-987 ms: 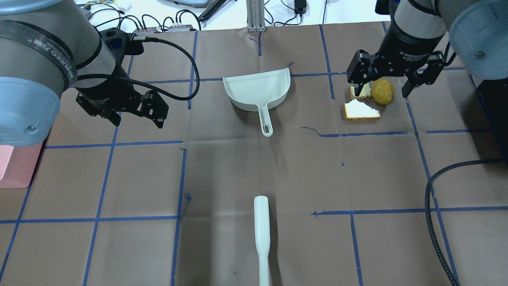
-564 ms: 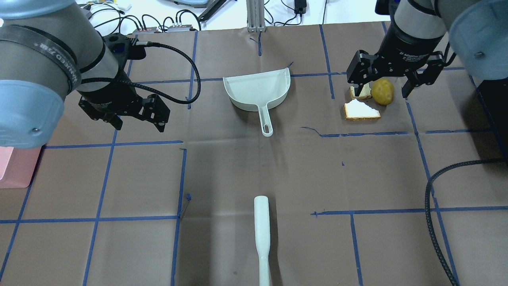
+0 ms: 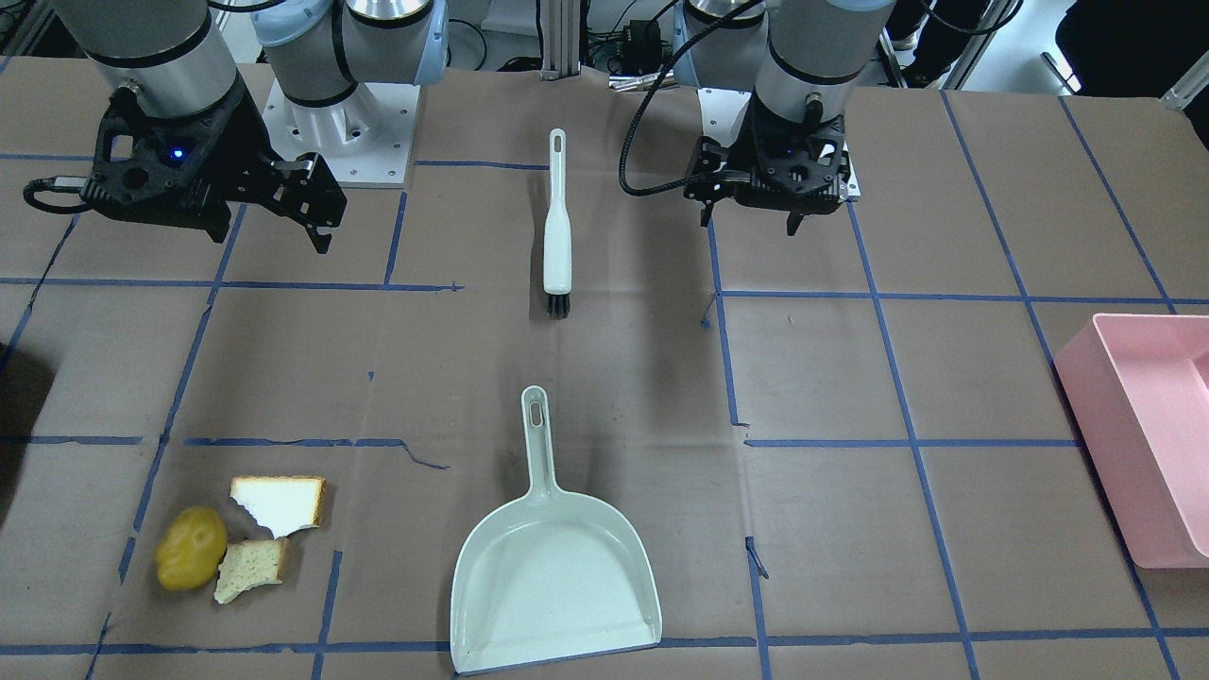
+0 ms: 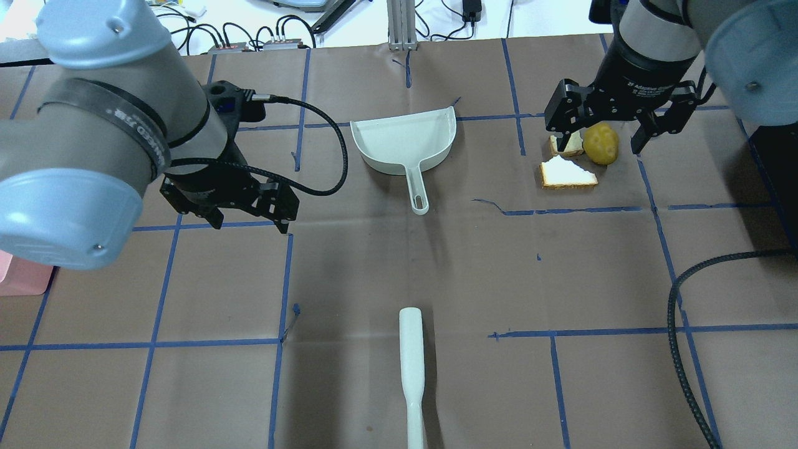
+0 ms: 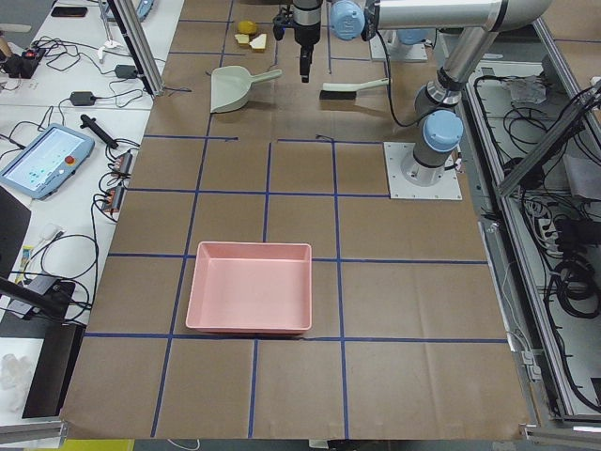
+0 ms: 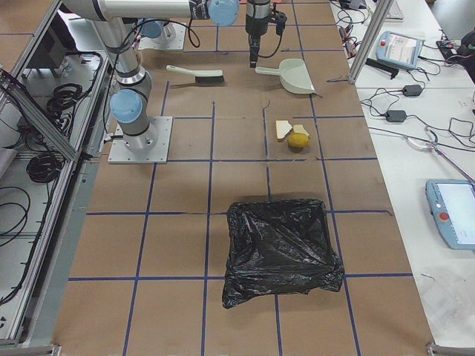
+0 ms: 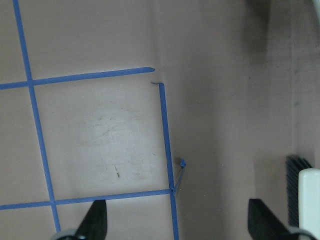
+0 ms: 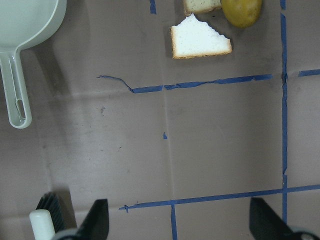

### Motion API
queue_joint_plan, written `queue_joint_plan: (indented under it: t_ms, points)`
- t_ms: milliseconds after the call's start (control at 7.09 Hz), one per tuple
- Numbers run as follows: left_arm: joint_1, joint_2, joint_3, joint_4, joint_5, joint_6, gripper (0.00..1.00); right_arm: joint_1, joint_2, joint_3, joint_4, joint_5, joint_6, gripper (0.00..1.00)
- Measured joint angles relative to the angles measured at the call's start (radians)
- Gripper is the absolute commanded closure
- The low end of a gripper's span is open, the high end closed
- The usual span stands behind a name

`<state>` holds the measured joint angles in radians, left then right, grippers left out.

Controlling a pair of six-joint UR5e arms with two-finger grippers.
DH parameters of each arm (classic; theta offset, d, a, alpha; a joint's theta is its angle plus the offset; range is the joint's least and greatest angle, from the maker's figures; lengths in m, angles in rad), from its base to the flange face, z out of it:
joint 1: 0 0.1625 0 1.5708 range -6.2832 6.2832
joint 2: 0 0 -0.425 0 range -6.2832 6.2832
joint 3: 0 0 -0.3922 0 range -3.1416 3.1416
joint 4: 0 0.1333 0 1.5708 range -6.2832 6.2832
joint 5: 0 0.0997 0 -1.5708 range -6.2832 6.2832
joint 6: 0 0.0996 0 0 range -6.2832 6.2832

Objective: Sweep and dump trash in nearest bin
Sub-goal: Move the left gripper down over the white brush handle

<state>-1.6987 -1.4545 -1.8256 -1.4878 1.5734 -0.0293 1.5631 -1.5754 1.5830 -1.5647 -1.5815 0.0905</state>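
Well, I see the lumpy yellow potato (image 3: 191, 548) touching a speckled, tan-crusted bread scrap (image 3: 250, 569), with a torn white slice (image 3: 279, 501) just beside them. They lie on the brown paper worktop (image 4: 399, 262) to my right, apart from the smooth pale dustpan (image 4: 405, 140). The left gripper (image 4: 249, 223) and right gripper (image 4: 598, 146) have their jaws apart, empty.

Brown paper-covered table (image 4: 374, 268), blue tape grid (image 4: 156, 343). What looks like a teach pendant (image 5: 45, 160) on the white side bench; a similar one (image 6: 454, 213) on the same bench. Black cable tangle (image 6: 44, 163) behind the arm bases.
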Motion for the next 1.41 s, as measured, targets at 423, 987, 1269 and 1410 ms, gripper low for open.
queue_joint_plan:
  t_ms: [423,987,1269,1410]
  points:
    - [-0.175,0.024,-0.085,0.031,-0.034,-0.225,0.07,0.0,0.0,0.001,0.0,0.001,0.0,0.0]
    - [-0.387,0.059,-0.26,0.277,-0.038,-0.461,0.06,0.0,0.0,0.002,-0.002,0.002,0.0,0.0]
    - [-0.472,0.062,-0.36,0.425,-0.033,-0.515,0.02,0.0,0.0,0.002,-0.002,0.002,0.0,0.0]
    - [-0.494,0.059,-0.412,0.506,-0.033,-0.538,0.02,0.0,0.0,0.002,-0.002,0.002,0.0,0.0]
